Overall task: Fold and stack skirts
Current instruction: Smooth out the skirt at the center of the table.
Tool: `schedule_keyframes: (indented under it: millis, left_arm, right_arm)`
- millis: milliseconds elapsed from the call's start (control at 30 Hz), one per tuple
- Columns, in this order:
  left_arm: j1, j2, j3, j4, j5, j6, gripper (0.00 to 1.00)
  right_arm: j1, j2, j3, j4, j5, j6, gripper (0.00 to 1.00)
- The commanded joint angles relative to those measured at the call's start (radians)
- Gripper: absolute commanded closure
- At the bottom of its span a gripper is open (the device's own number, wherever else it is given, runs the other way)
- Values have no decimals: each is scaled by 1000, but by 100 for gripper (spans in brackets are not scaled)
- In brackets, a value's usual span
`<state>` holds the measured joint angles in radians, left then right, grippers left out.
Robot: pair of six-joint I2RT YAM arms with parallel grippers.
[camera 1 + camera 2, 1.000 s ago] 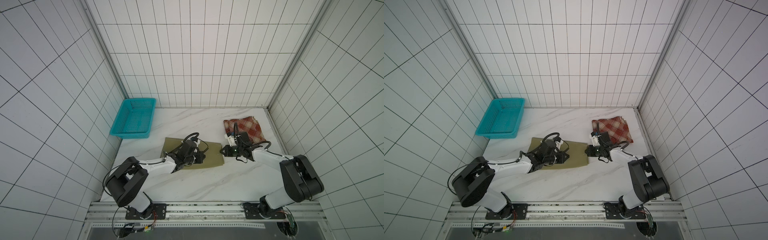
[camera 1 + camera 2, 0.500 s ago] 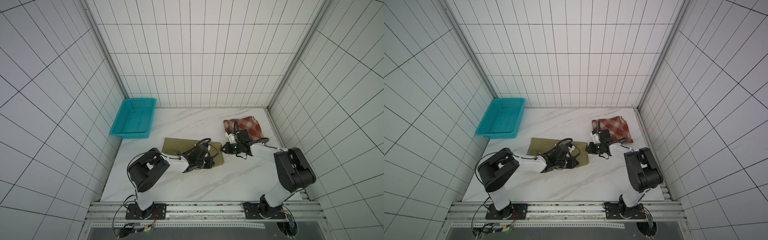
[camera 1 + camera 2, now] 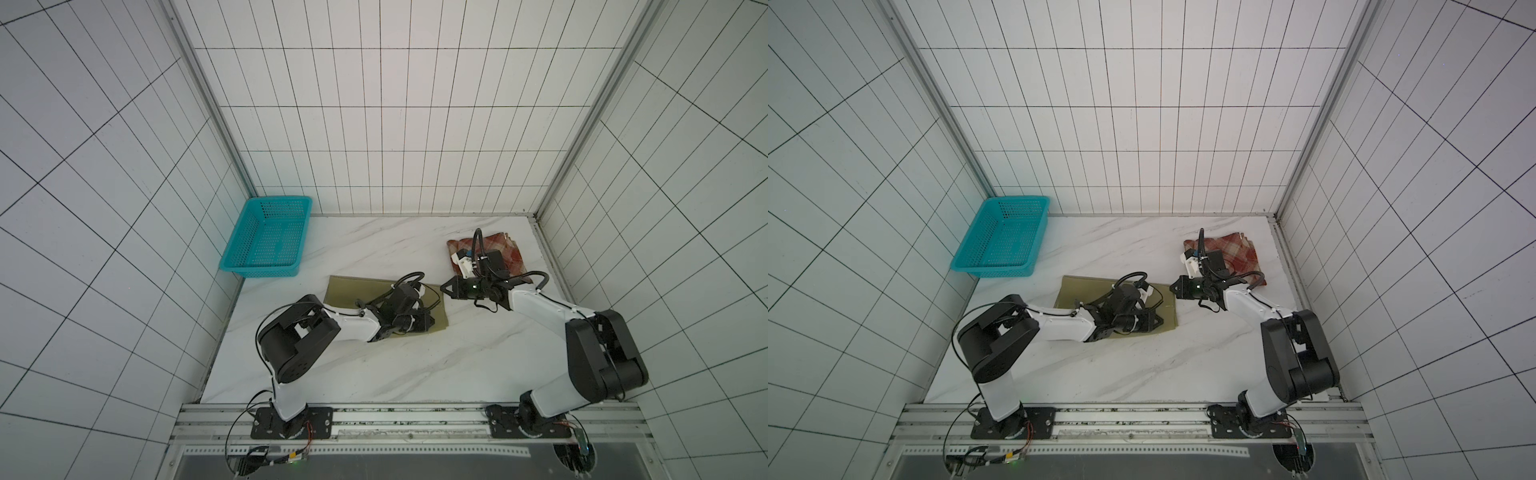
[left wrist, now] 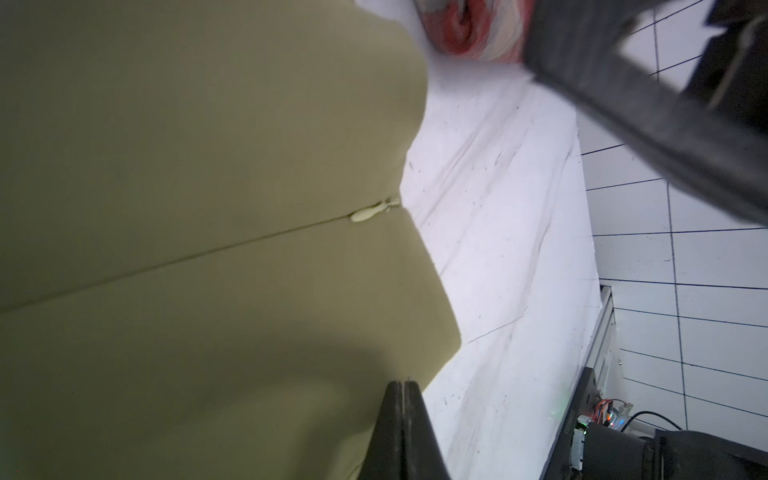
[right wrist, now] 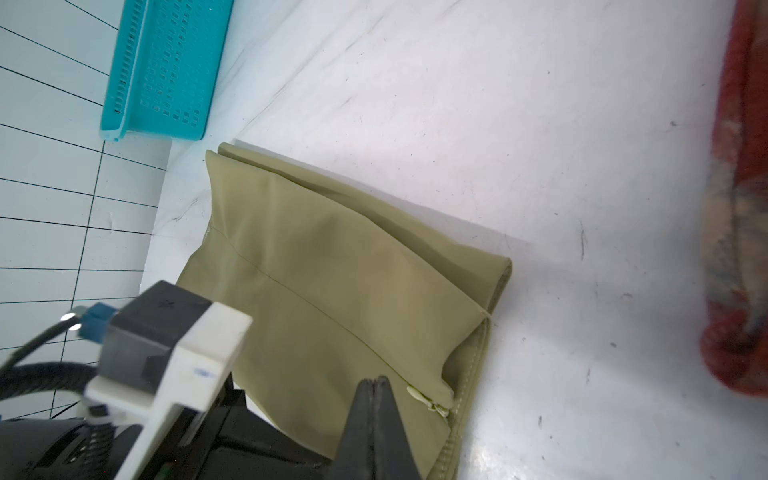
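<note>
Olive skirt [image 3: 349, 291] lies flat at frame centre, partly hidden under the clenched left gripper [image 3: 430, 327]. Right gripper [image 3: 444, 286], also clenched, points at its right edge. Plaid skirt [image 3: 511, 253], upper right, is partly covered.

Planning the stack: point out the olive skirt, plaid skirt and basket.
olive skirt [image 3: 353, 291]: in a top view, bare left part
plaid skirt [image 3: 513, 255]: in a top view, uncovered right side
basket [image 3: 259, 270]: in a top view, near wall

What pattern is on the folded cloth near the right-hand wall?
The plaid skirt has rust-red and cream checks, clearest in a top view.
</note>
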<state>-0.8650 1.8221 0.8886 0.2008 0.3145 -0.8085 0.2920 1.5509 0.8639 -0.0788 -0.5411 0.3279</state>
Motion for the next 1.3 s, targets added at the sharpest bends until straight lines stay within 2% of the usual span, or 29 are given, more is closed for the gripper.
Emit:
schedule_keyframes:
  millis: [0, 167, 467, 600, 733, 867, 933, 1100, 1267]
  left_arm:
    - [-5, 17, 27, 24, 17, -14, 100]
    - [-11, 74, 17, 44, 36, -26, 100]
    - [-22, 116, -32, 63, 38, -28, 100]
    - [-25, 82, -44, 70, 33, -28, 100]
    - [-25, 4, -22, 53, 29, -12, 100]
    - [-25, -77, 28, -14, 9, 22, 100]
    - [-23, -97, 53, -57, -7, 43, 100]
    - [-2, -91, 71, -98, -26, 71, 100]
    - [61, -60, 57, -88, 0, 77, 100]
  right_arm:
    - [-10, 60, 79, 1, -23, -19, 100]
    - [-17, 178, 110, 28, -32, -23, 100]
    - [-27, 270, 124, 60, -11, -24, 100]
    - [-30, 258, 123, 46, -7, -29, 100]
    - [-32, 160, 116, 7, -21, -27, 99]
    - [-40, 15, 69, -19, -24, -10, 65]
    - [-46, -36, 36, -26, -28, 0, 52]
    - [-74, -81, -47, -34, -73, 3, 46]
    - [-100, -87, -117, -15, -105, -3, 44]
